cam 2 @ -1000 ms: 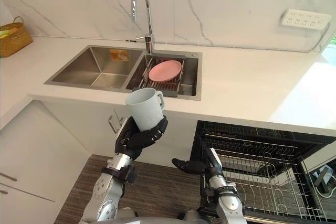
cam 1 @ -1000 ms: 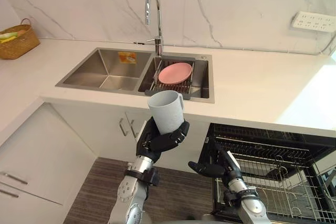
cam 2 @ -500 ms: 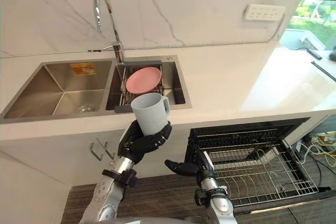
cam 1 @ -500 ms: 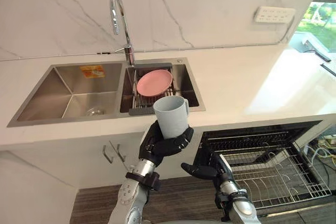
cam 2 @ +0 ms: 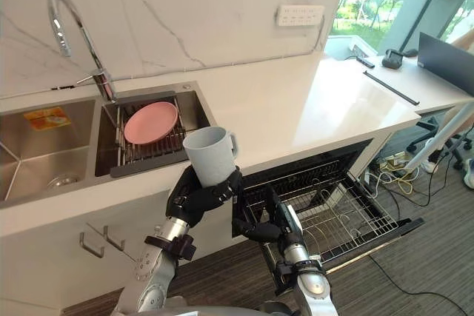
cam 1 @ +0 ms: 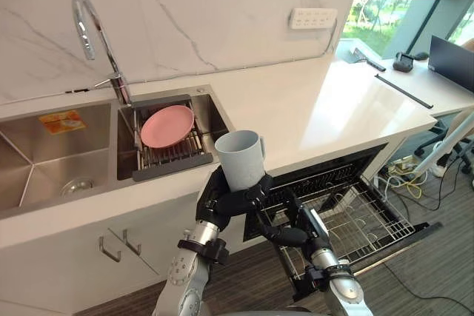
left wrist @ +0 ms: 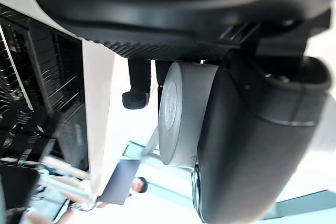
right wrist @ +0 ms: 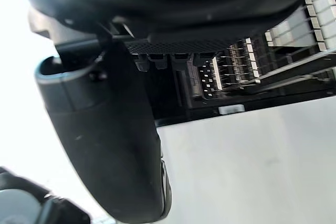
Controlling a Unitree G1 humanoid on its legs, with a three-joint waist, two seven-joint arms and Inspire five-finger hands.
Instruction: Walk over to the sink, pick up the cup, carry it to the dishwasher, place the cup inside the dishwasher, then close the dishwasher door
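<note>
The left hand [cam 1: 235,201] wraps curled fingers round the base of the grey cup [cam 1: 241,159] so it rides upright (handle toward the other hand). Just beside, the right hand [cam 1: 287,235] hangs relaxed, empty; beyond both, the dishwasher [cam 1: 355,216] stands open, rack out.

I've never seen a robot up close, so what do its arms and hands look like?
The left arm and right arm are rounded silver-grey shells, each with a black collar at the wrist. The left hand and right hand are dark, nearly black, with slim fingers and a thumb, shaped like a person's gloved hand.
</note>
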